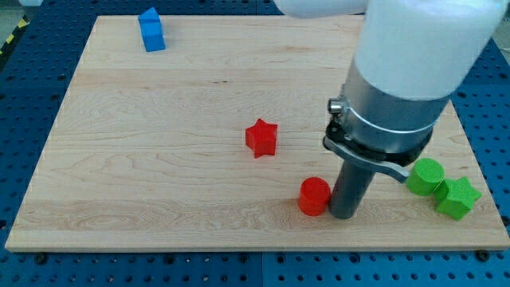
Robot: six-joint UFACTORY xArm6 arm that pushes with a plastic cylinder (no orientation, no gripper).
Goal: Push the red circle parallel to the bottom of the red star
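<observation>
On the pale wooden worktop (pixel 159 159), my tip (pixel 344 215), a bare rod with no fingers to spread, touches the red plastic circle (pixel 314 196) at its left, the red plastic star (pixel 260 137) beyond, up-left.

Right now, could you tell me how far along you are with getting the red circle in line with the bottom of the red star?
Done: my tip has reached the red circle, sitting right against its side toward the view's right. In hand: the push itself. Left: the circle lies below and to the right of the red star, nearer the view's bottom, so it must travel left in the view to line up below the star's bottom edge.
</observation>
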